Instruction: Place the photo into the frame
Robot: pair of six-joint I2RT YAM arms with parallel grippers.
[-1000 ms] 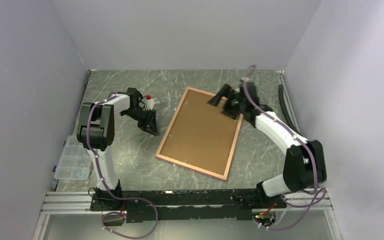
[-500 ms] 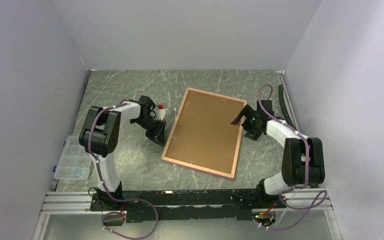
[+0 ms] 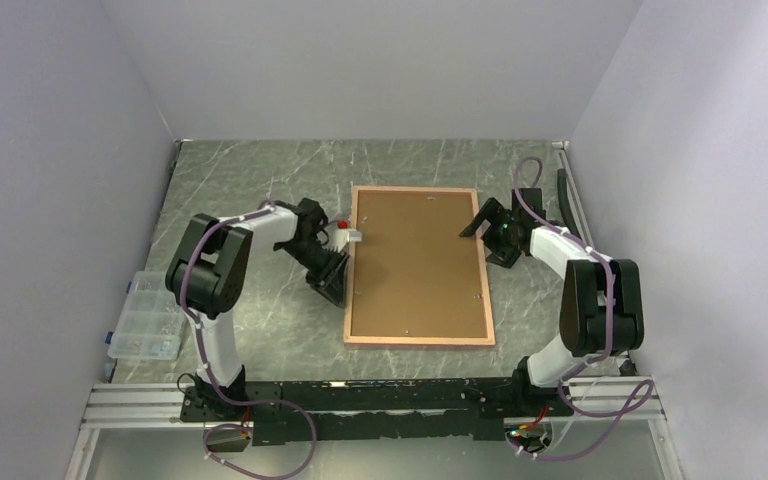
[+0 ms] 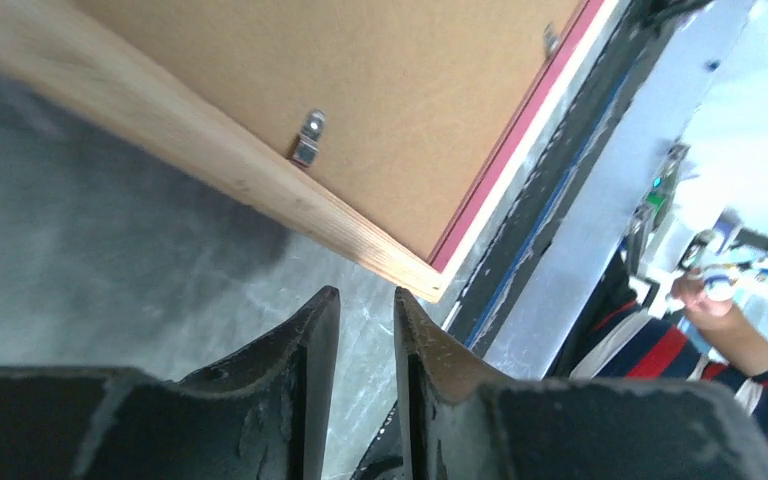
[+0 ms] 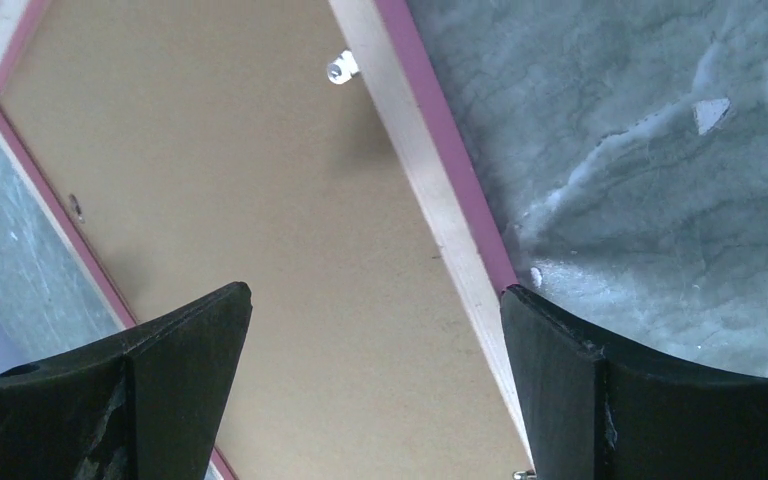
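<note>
A big thin picture frame (image 3: 418,340), pink on the outer rim and light wood on the back, lies flat in the middle of the grey marble-look table (image 3: 250,180). Its back faces up. Its long sides point away from the 2 arms. A plain brown backing board (image 3: 418,262) fills the inside of it.

The left claw (image 3: 332,275) is low over the table, just beside the left long side of the frame. From the left wrist view, this claw (image 4: 365,300) has its 2 black fingers (image 4: 300,350) very near each other, with only a thin gap. Nothing is in that gap, so it is grasping nothing. Ahead of it are the wood edge of the frame (image 4: 210,150), the brown board (image 4: 380,80) and a small silver clip (image 4: 308,138) that sits on the board by the edge. The grey table (image 4: 80,260) is under the fingers.

The right claw (image 3: 485,225) is at the right long side of the frame, near the far end. From the right wrist view, this claw (image 5: 375,300) is spread wide and grasps nothing. The frame's pale wood and pink edge (image 5: 430,200) runs between its 2 fingers (image 5: 180,350). The brown board (image 5: 210,200) is on 1 side of that edge and the grey table (image 5: 640,150) on the other. A small silver tab (image 5: 340,70) sits by the edge.

A clear plastic box (image 3: 145,320) stands at the left rim of the table.
</note>
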